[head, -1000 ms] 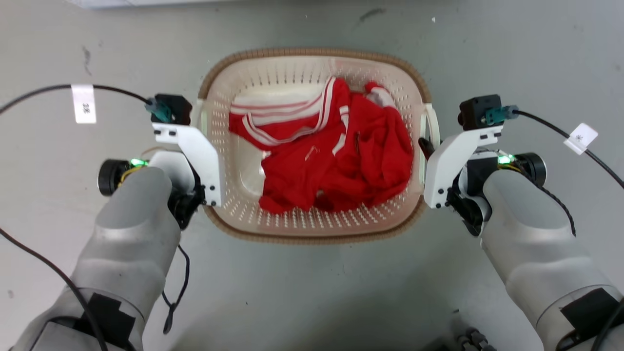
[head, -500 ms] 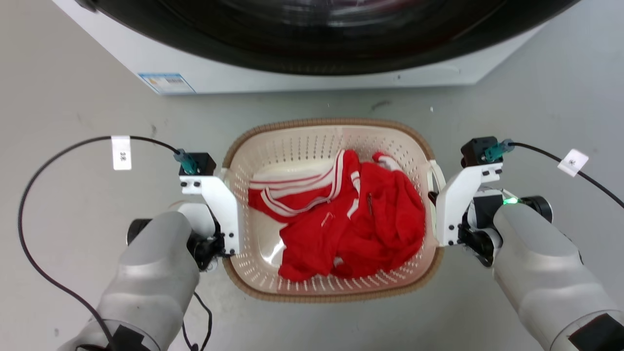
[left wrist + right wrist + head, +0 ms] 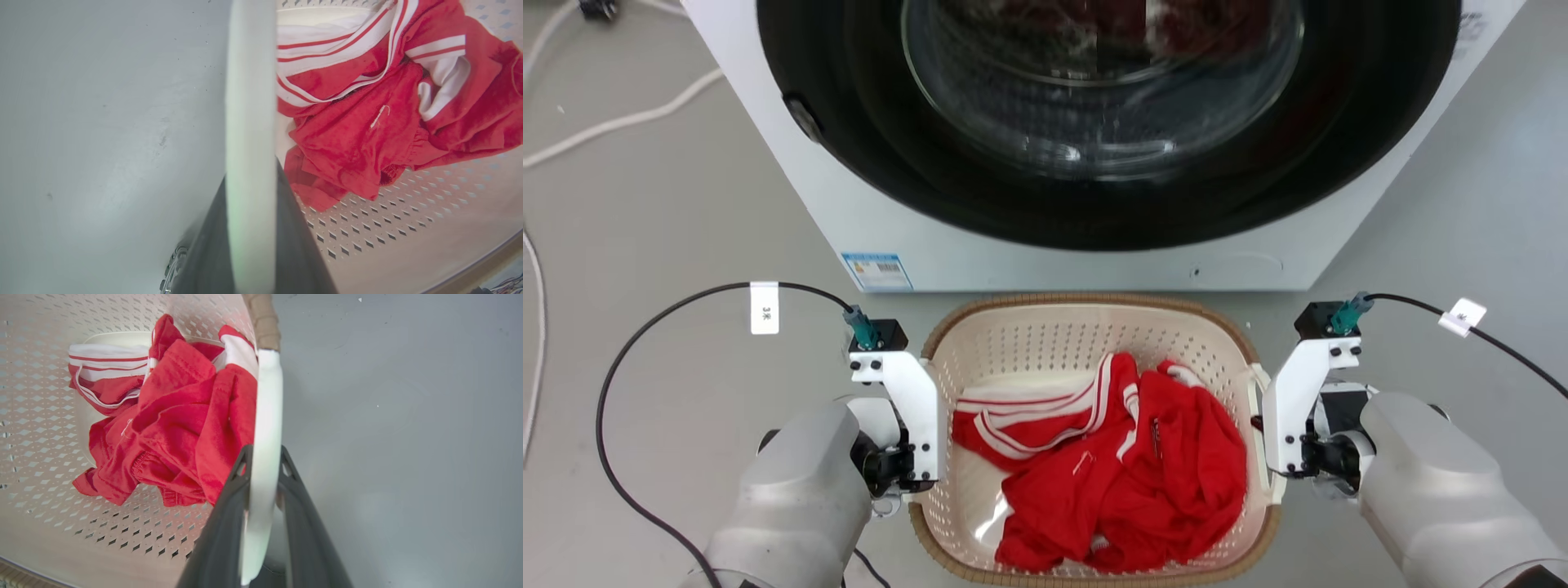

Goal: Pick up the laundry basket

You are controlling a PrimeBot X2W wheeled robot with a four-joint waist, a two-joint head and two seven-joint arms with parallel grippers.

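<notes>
The cream perforated plastic laundry basket [image 3: 1086, 300], with a brown woven-look rim, sits between my left gripper [image 3: 251, 175] and right gripper [image 3: 264, 451], its long axis running from one to the other. Each gripper is clamped narrowly on a white side handle [image 3: 267, 396]. I judge an even lift is needed.

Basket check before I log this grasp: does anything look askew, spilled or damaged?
Nothing stands out: the basket looks level and intact, left gripper and right gripper shut on its handles, red clothes all inside.
</notes>
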